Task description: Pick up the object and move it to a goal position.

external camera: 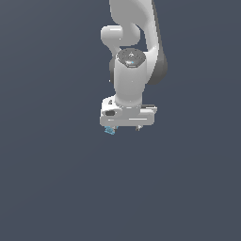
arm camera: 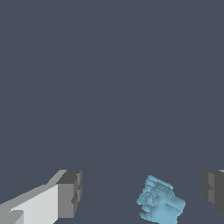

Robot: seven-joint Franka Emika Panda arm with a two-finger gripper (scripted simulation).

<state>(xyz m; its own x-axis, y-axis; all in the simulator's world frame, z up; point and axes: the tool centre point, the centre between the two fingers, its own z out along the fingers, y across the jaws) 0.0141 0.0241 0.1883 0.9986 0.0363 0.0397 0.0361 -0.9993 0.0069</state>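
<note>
Exterior view: the white arm point(external camera: 134, 52) hangs straight down from the frame's twelve o'clock edge, wrist vertical, gripper point(external camera: 126, 127) pointing at the floor. The cyan object point(external camera: 109, 130) peeks out at the hand's seven o'clock.

Wrist view: the fingers point(arm camera: 70, 193) stand spread wide, released, gripping nothing. The object sits between them, nearer the other finger point(arm camera: 213, 189), touching neither.
</note>
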